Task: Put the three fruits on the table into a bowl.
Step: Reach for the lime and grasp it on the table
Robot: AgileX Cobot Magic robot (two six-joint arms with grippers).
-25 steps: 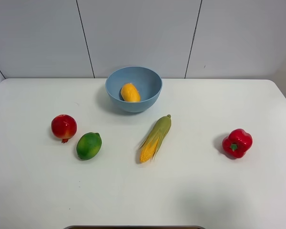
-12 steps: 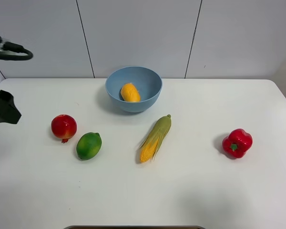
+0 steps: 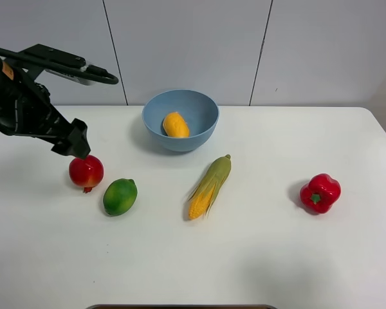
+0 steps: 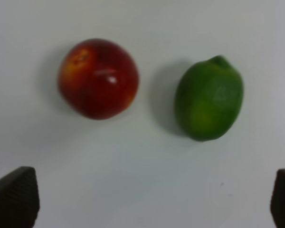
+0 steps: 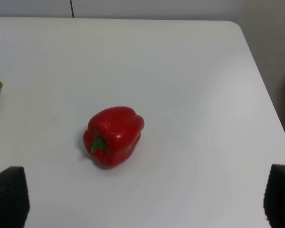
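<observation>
On the white table, the red pomegranate and the green lime-like fruit lie side by side at the left. Inside the light-blue bowl at the back centre rests the yellow-orange mango. My left gripper hangs open well above the pomegranate, touching nothing. Its wrist view looks down on the pomegranate and the lime, with the left gripper wide apart and empty. My right gripper is open over bare table, out of the exterior view.
A husked corn cob lies in front of the bowl. At the right sits a red bell pepper, which the right wrist view shows as the pepper ahead of the fingers, near the table's right edge.
The left arm has swung in from the left edge of the view to a spot above the pomegranate. No fruit has moved.
</observation>
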